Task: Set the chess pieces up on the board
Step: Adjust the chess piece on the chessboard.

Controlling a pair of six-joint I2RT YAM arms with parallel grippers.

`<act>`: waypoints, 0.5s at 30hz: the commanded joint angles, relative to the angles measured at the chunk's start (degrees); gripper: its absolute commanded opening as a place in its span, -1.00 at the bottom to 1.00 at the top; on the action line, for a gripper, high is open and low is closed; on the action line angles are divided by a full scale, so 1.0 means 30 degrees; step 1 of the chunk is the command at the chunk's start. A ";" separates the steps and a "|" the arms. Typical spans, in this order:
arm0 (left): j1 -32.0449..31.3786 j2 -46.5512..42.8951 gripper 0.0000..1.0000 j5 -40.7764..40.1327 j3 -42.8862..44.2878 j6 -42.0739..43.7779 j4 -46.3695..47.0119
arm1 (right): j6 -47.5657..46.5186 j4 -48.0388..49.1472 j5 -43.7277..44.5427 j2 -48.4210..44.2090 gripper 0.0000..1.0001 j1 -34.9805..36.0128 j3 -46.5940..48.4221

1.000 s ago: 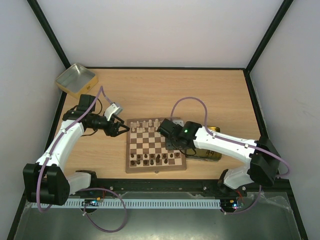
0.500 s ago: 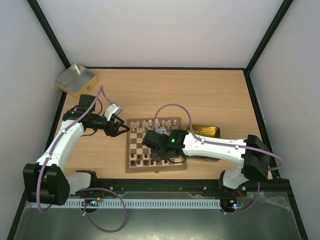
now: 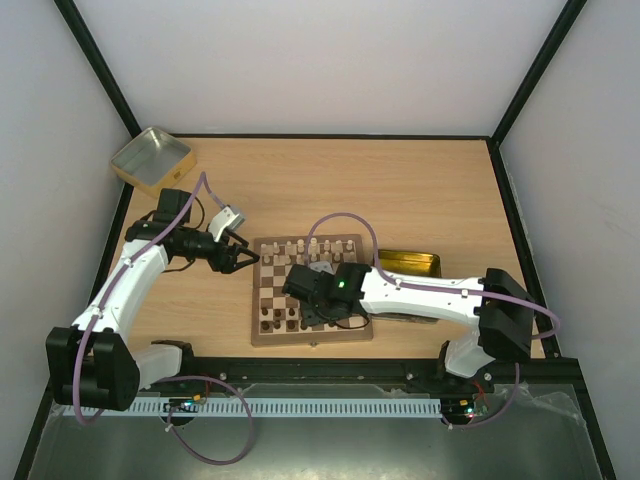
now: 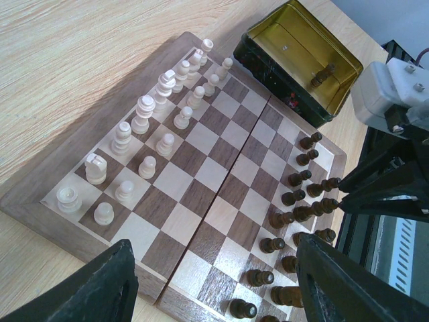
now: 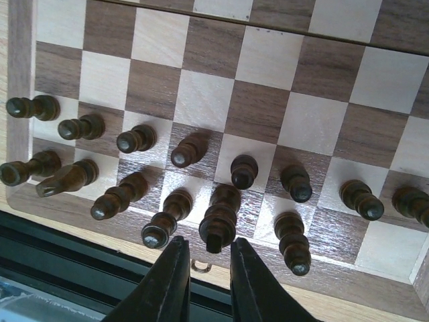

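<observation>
**Board nearly populated; right gripper stationed at the dark back row.**

The square wooden chessboard with brown and tan checks [image 3: 272,285] lies flat on the table, between the two arms. The pale cream turned pieces [image 4: 141,114] stand in two rows on its far side, and the dark brown turned pieces [image 5: 242,171] in two rows on its near side. The dark back row shows vacant squares at one end, so setup appears almost complete. The right gripper [image 5: 208,275] hangs over the near border just behind a tall dark piece [image 5: 218,225]. Its fingers are narrowly parted and pinch nothing, which suits seating or straightening pieces there. The left gripper [image 4: 214,268] sits at the board's left edge, spread wide and empty, well apart from the right gripper, probably to avoid interference. The open gold rectangular tin [image 4: 295,33] just beside the board holds one small turned piece [image 4: 324,75], probably for a vacant square.
</observation>
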 commanded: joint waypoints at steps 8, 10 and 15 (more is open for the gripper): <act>-0.0100 -0.0286 0.31 0.0258 -0.0156 -0.0031 -0.0108 | -0.0138 0.0392 0.0029 0.0766 -0.69 0.0152 -0.0392; -0.0100 -0.0293 0.31 0.0261 -0.0169 -0.0030 -0.0108 | -0.0173 0.0418 -0.0013 0.0890 -0.70 0.0152 -0.0396; -0.0100 -0.0293 0.31 0.0258 -0.0165 -0.0032 -0.0108 | -0.0175 0.0492 -0.0073 0.0929 -0.75 0.0152 -0.0548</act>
